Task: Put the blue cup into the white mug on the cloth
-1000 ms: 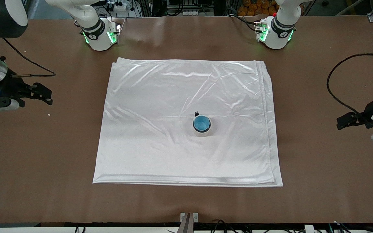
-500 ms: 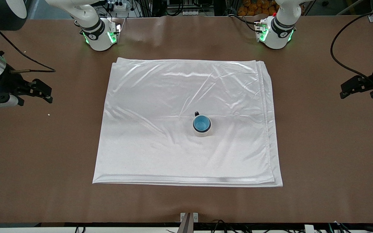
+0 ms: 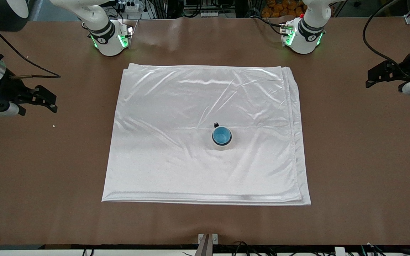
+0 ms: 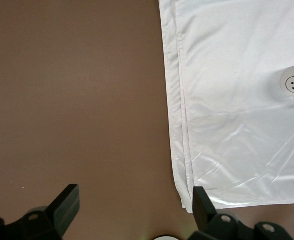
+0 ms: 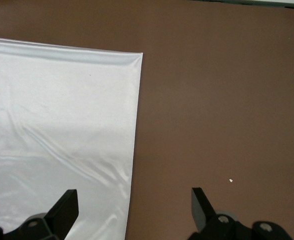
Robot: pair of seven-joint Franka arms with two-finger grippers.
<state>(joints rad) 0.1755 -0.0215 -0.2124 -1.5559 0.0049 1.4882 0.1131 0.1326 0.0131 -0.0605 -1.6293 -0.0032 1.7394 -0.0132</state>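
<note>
One wide cloth (image 3: 205, 135) covers the table's (image 3: 361, 170) middle, and the white mug (image 3: 222, 143) stands on it at about four o'clock from the cloth's centre, with the blue cup (image 3: 221, 135) already nested inside, so the placing looks done. Over the last second the left gripper (image 3: 377, 74) has risen clear over bare table at three o'clock, fingers spread and empty, while the right gripper (image 3: 46, 99) waits at nine o'clock, likewise spread and empty. From the left wrist the mug is cut off at the frame edge, showing its smiley-face side, some of the blue inside and part of the dark handle.
</note>
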